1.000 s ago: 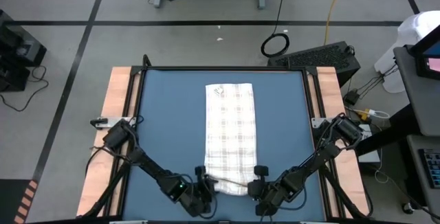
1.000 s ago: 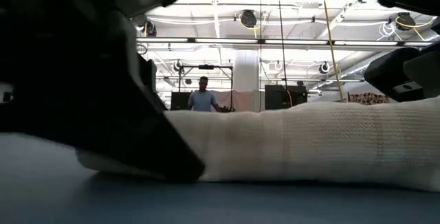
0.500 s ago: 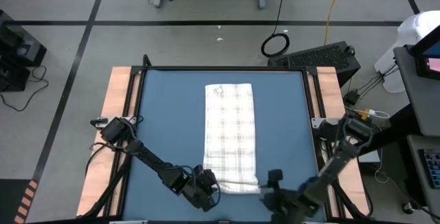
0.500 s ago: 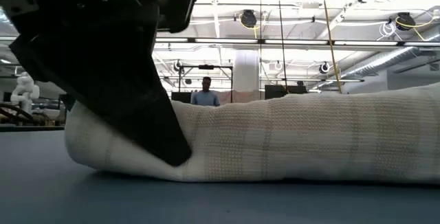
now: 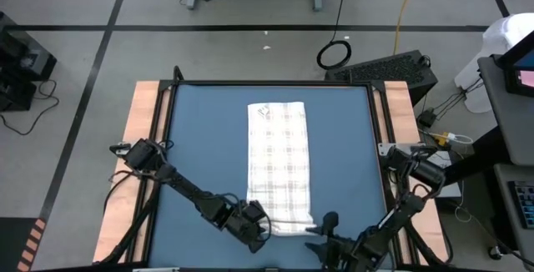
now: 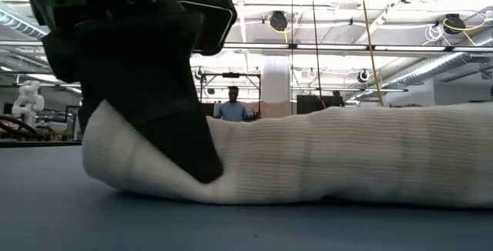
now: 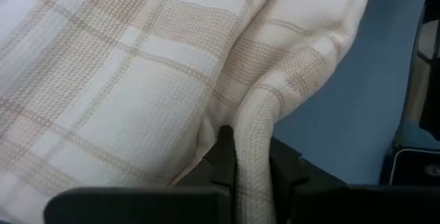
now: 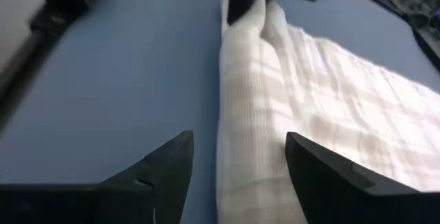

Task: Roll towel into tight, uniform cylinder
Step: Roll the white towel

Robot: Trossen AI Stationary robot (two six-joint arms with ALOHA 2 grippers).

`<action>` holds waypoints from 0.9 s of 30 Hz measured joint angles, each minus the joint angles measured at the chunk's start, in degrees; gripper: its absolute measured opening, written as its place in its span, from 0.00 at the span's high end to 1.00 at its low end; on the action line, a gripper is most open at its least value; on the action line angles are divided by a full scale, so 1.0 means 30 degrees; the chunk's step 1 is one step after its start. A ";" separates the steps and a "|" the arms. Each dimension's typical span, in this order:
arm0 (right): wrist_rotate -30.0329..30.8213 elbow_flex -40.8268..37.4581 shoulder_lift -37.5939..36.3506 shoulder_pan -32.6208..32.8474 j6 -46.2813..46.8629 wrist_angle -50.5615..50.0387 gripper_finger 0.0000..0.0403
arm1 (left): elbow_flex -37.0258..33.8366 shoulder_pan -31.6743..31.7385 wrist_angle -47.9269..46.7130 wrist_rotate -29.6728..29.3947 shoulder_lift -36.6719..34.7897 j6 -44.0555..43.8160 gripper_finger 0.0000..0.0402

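Towel (image 5: 280,168) lies lengthwise mid-surface on the blue mat (image 5: 200,138), near edge already curled into a first low fold. Left gripper (image 5: 255,226) is clamped on the near-left corner; wrist view shows the hem pinched between its fingers (image 7: 289,176). Right gripper (image 5: 324,237) sits off the near-right corner, fingers spread, holding nothing. Cloth looks thin, soft and light: likely to sag and skew if turned from one end. Best taken at both near corners, with even tension.
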 joint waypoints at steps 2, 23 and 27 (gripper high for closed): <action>-0.0363 0.0000 0.0113 -0.0407 0.0781 -0.0524 0.45 | 0.0000 0.0120 0.0116 0.0238 0.0000 -0.0015 0.90; -0.7478 -0.0131 -0.0077 -0.3486 0.4111 -0.2771 0.50 | -0.0015 0.0024 0.0053 -0.2737 0.0051 0.3243 0.69; -0.8941 -0.0121 -0.0177 -0.3999 0.3854 -0.2757 0.61 | -0.0015 -0.0207 -0.0014 -0.3359 0.0051 0.4146 0.53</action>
